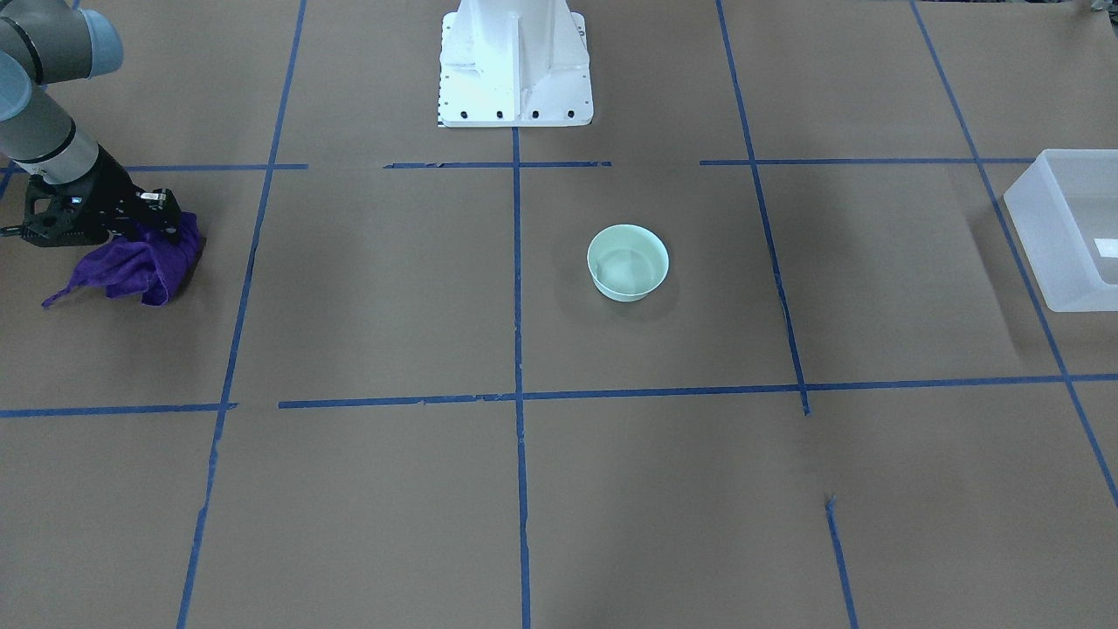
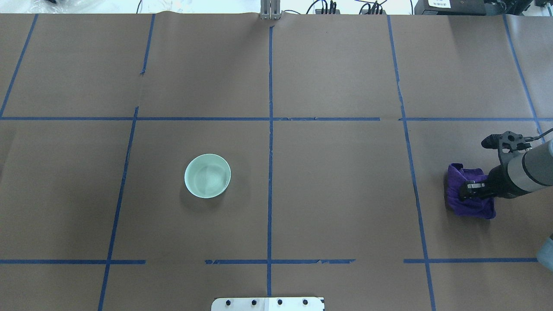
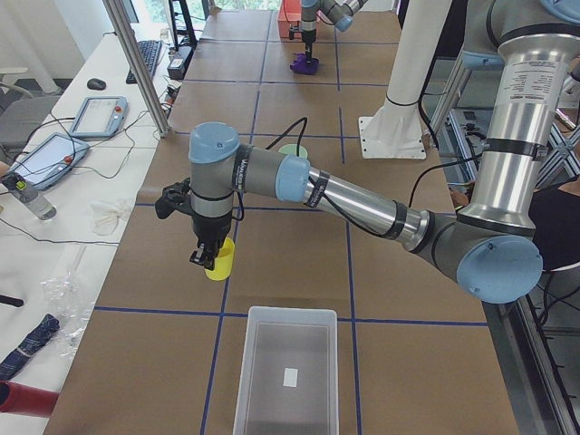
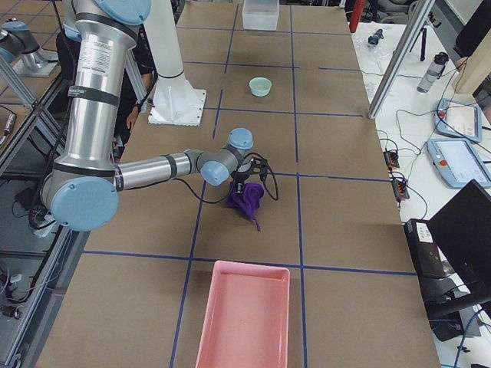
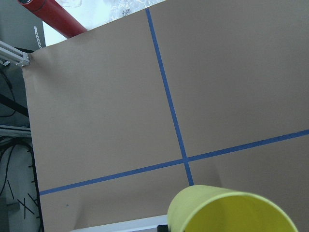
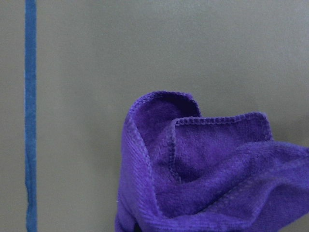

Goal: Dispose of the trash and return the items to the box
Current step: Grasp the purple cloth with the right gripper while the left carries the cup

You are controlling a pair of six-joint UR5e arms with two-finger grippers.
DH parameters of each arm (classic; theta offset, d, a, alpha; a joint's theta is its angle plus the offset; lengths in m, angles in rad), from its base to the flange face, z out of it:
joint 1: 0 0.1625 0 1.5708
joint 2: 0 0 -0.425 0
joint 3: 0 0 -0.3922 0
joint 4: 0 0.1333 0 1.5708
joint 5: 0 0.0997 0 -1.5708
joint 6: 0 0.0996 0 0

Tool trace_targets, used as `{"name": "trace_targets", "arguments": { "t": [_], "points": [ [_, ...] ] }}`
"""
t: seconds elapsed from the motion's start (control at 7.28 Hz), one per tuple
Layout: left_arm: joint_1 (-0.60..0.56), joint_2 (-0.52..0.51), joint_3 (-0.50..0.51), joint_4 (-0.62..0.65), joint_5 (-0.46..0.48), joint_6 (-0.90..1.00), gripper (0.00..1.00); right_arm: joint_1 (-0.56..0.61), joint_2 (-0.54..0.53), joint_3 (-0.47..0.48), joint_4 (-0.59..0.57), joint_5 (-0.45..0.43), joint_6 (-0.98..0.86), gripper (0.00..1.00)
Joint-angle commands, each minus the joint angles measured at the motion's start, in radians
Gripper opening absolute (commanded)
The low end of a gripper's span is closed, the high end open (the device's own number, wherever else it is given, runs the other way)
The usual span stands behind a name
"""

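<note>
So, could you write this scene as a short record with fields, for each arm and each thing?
box: translucent frosted-white plastic tub, at the table's left end, holding neither task item
cup: small bright-yellow plastic cup, at the left fingers, outside the tub
bowl: pale mint-green round bowl, upright, mid-table, untouched
right fingers: closed on a bunched purple cloth
left fingers: grip cannot be judged

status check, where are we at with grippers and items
Left gripper at cup, near box, grip unclear. Right gripper shut on cloth. Bowl mid-table, untouched. No obstruction seen.
</note>
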Motion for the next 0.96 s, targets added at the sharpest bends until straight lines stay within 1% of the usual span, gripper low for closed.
{"name": "trace_targets", "arguments": {
  "t": [0.0, 0.14, 0.27, 0.41, 0.55, 0.69, 0.82],
  "points": [
    [-0.004, 0.008, 0.059, -0.05, -0.002, 0.008, 0.0, 0.026, 0.006, 0.029, -0.041, 0.016, -0.001, 0.0],
    [-0.004, 0.014, 0.093, -0.096, -0.002, 0.008, 0.0, 0.055, 0.011, 0.076, -0.117, 0.038, -0.003, 0.0],
    [-0.005, 0.024, 0.123, -0.121, -0.002, 0.011, 0.0, 0.091, 0.012, 0.158, -0.209, 0.058, -0.003, 0.0],
    [-0.007, 0.056, 0.152, -0.164, -0.003, 0.048, 0.0, 0.132, 0.028, 0.232, -0.29, 0.091, -0.003, 0.0],
    [-0.007, 0.076, 0.168, -0.175, -0.005, 0.051, 0.0, 0.205, 0.101, 0.243, -0.358, 0.127, -0.003, 0.0],
    [-0.007, 0.112, 0.166, -0.175, -0.013, 0.048, 0.0, 0.259, 0.136, 0.259, -0.397, 0.16, -0.004, 0.0],
    [-0.007, 0.147, 0.166, -0.177, -0.014, 0.041, 0.0, 0.301, 0.135, 0.285, -0.399, 0.168, -0.007, 0.0]
  ]
}}
